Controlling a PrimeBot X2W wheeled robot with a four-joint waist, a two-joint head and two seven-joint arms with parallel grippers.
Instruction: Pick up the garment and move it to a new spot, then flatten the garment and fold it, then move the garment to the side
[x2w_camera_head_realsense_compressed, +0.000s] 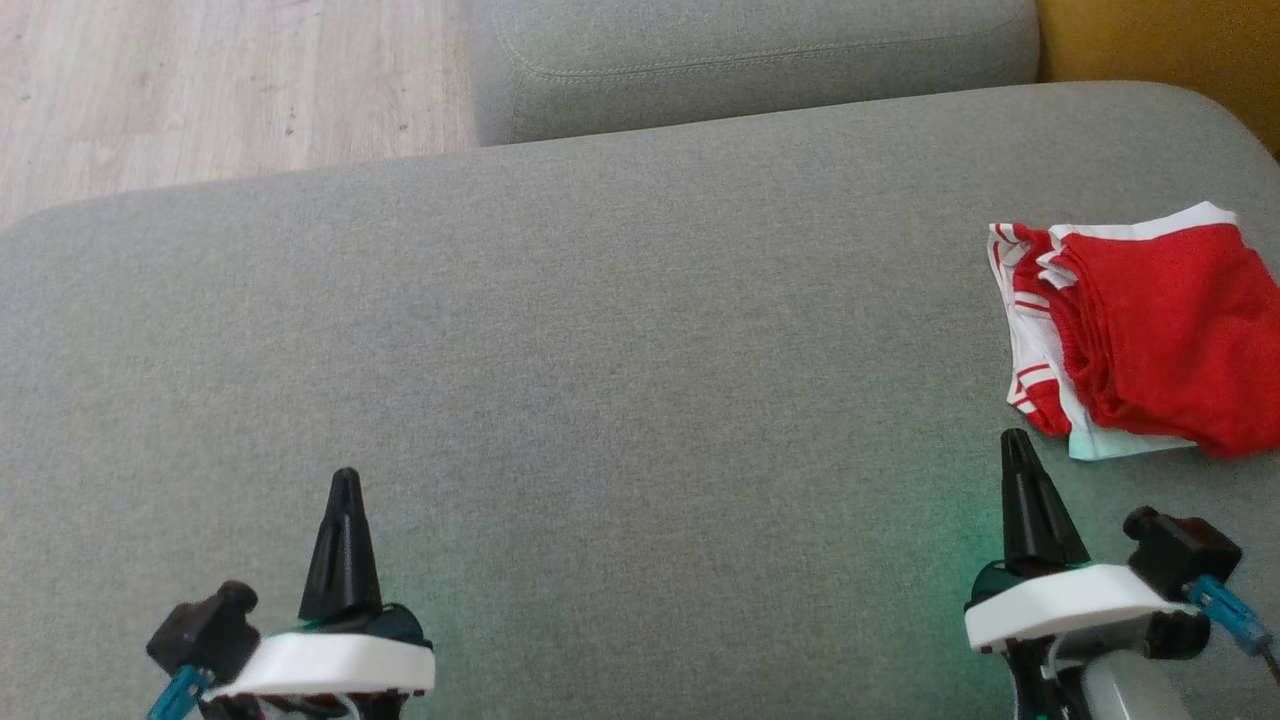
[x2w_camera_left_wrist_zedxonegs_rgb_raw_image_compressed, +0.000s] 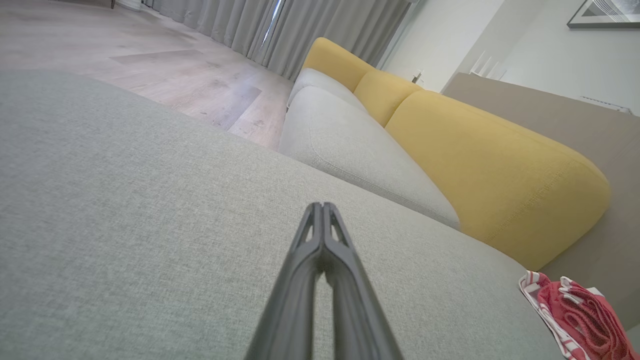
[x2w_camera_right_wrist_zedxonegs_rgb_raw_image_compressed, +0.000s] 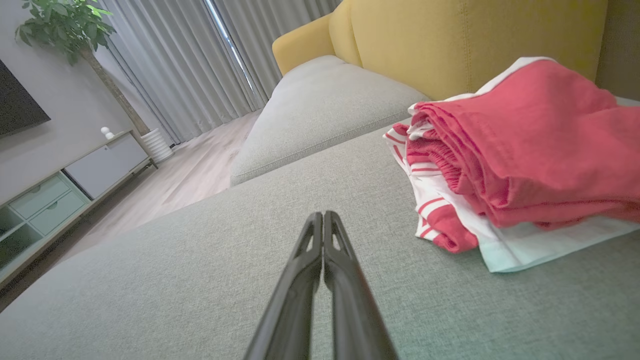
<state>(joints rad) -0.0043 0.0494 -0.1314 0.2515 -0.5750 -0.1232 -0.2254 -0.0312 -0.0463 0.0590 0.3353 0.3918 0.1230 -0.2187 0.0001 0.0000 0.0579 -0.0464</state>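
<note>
A red and white garment (x2w_camera_head_realsense_compressed: 1150, 330) lies folded in a loose pile at the right edge of the grey sofa seat (x2w_camera_head_realsense_compressed: 620, 330). In the right wrist view the garment (x2w_camera_right_wrist_zedxonegs_rgb_raw_image_compressed: 520, 145) sits to the upper right of my right gripper (x2w_camera_right_wrist_zedxonegs_rgb_raw_image_compressed: 323, 214), apart from it. My right gripper (x2w_camera_head_realsense_compressed: 1016, 437) is shut and holds nothing, its tip just short of the pile's near left corner. At the lower left my left gripper (x2w_camera_head_realsense_compressed: 346, 476) is shut and holds nothing, far from the garment. The left wrist view has the garment (x2w_camera_left_wrist_zedxonegs_rgb_raw_image_compressed: 580, 315) at its lower right corner, beyond my left gripper (x2w_camera_left_wrist_zedxonegs_rgb_raw_image_compressed: 322, 205).
A second grey cushion (x2w_camera_head_realsense_compressed: 750, 60) lies beyond the seat, with wooden floor (x2w_camera_head_realsense_compressed: 200, 80) to its left. Yellow backrests (x2w_camera_left_wrist_zedxonegs_rgb_raw_image_compressed: 480, 165) run along the seat's right side. A low cabinet (x2w_camera_right_wrist_zedxonegs_rgb_raw_image_compressed: 55, 195), a potted plant (x2w_camera_right_wrist_zedxonegs_rgb_raw_image_compressed: 65, 25) and curtains (x2w_camera_right_wrist_zedxonegs_rgb_raw_image_compressed: 190, 65) stand across the room.
</note>
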